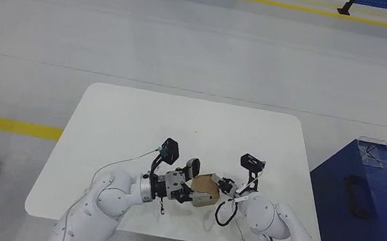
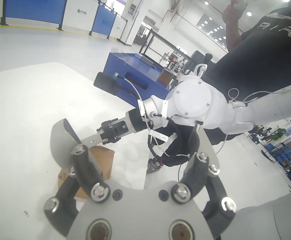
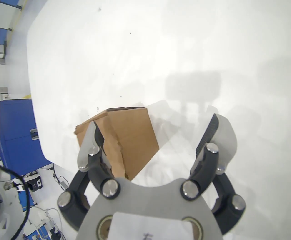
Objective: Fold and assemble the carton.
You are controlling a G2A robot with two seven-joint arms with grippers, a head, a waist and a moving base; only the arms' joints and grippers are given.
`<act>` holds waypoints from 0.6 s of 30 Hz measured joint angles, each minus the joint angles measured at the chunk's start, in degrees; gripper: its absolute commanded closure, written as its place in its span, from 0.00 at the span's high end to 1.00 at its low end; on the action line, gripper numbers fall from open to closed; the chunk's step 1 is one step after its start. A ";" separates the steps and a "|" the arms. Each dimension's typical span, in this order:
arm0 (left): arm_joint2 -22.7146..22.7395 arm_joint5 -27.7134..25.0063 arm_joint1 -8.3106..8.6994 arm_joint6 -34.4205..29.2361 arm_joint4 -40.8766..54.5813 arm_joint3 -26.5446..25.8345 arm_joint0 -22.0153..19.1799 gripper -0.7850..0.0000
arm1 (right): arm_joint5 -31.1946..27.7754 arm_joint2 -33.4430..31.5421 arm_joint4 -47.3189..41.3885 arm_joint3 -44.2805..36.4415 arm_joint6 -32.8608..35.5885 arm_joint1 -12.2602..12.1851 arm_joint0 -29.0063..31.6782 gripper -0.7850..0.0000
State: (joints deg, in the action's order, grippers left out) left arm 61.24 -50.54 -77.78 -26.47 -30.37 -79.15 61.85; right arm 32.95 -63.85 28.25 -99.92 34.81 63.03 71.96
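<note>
Brown carton [image 1: 206, 188] on the white worktop [image 1: 179, 119], close to the near edge and between the two claws. On one side the left claw [image 2: 129, 134], spread wide, one finger right beside the carton, nothing gripped. On the other side the right claw [image 3: 154, 127], likewise wide, one finger lying against a carton panel (touching or just over it, hard to tell), the other finger out over bare worktop.

Judging by the shape: raised into a box, with its walls standing and one ragged edge, at or near its finished form. Looks like the end of the job, or close to it. Probably left to do: at most pressing a flap shut. Likely calls for one claw steadying a wall while the other presses a flap down (thin board, apt to slide or buckle on so smooth a top).
</note>
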 measured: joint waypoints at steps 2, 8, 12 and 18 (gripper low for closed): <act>0.00 0.00 0.01 0.01 -0.05 -0.06 0.00 1.00 | -0.99 -2.03 -2.53 -2.02 -1.77 -0.04 1.78 1.00; 1.57 -3.36 0.91 2.35 -11.71 -2.90 0.68 1.00 | -1.62 -4.87 -5.28 -3.72 -4.28 -0.05 4.12 1.00; 0.51 -4.38 1.08 4.73 -22.01 -1.14 -0.22 1.00 | -0.77 -9.99 -8.88 -5.92 -12.40 0.12 7.22 1.00; -2.46 -1.46 0.54 12.71 -33.51 3.33 -1.86 1.00 | 3.15 -14.07 -5.98 -7.30 -19.56 0.10 10.20 1.00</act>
State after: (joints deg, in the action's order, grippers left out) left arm 58.78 -52.00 -77.24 -13.76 -63.88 -75.81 59.99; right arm 36.10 -77.92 22.27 -107.21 15.25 63.12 82.16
